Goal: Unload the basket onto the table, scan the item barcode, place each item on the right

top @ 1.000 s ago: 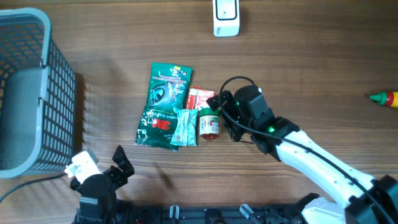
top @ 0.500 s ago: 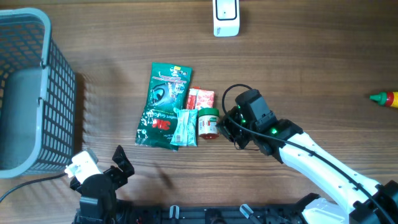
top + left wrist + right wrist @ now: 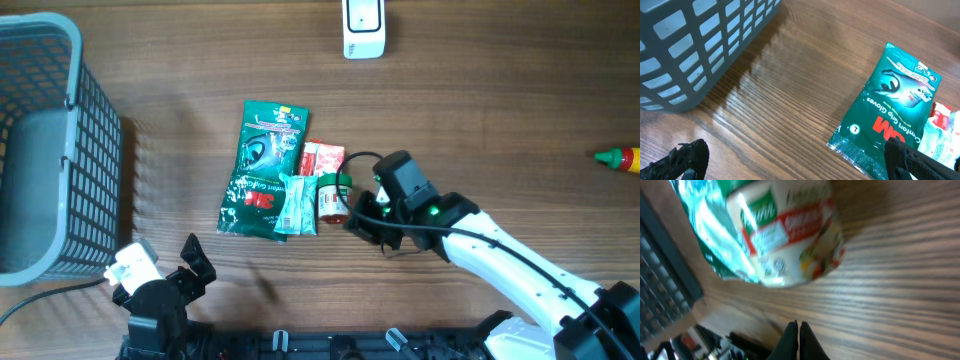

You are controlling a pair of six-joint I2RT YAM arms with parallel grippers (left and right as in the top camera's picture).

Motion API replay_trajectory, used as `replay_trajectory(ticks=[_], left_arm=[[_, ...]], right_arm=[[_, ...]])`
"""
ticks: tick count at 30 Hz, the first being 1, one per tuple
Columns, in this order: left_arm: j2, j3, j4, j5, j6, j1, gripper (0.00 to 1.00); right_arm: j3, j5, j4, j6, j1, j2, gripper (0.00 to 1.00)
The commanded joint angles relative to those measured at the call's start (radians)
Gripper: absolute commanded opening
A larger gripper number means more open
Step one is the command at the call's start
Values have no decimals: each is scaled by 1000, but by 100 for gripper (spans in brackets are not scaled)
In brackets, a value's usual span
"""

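A pile of items lies mid-table: a green 3M glove pack (image 3: 265, 170), a small teal packet (image 3: 296, 203), a red-and-white packet (image 3: 322, 158) and a small jar (image 3: 335, 197) with a green lid and red label. The white barcode scanner (image 3: 363, 27) stands at the far edge. My right gripper (image 3: 358, 217) is low, just right of the jar, shut with nothing between its fingers. In the right wrist view the jar (image 3: 790, 235) lies on its side ahead of the closed fingertips (image 3: 798, 340). My left gripper (image 3: 797, 165) is open above bare wood, near the glove pack (image 3: 895, 110).
A grey mesh basket (image 3: 40, 150) fills the left side, also looming in the left wrist view as the basket (image 3: 690, 45). A red bottle with a green tip (image 3: 618, 157) lies at the far right edge. My left gripper (image 3: 165, 275) sits at the front left.
My right gripper has gone from open to shut on nothing and slid a little toward the table's front, beside the jar. The left arm has stayed still.
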Motion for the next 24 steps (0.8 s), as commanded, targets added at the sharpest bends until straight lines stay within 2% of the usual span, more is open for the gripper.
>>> replay_trajectory(ticks=[1,4,8,15,24], left_arm=[[-7,-5,2,-13,-10,5,100],[-7,-5,2,-13,-10,5,100],[-7,-5,2,-13,-10,5,100],[-7,-5,2,-13,-10,5,100],[-7,-5,2,-13,-10,5,100]], right_arm=[[-8,49,6,14,70,12,4],[-8,168,6,71,100,16,4],[-8,214,24,116,108,56,4],[-8,206,220,186,108,244,4],[-7,290,171,197,85,208,4]])
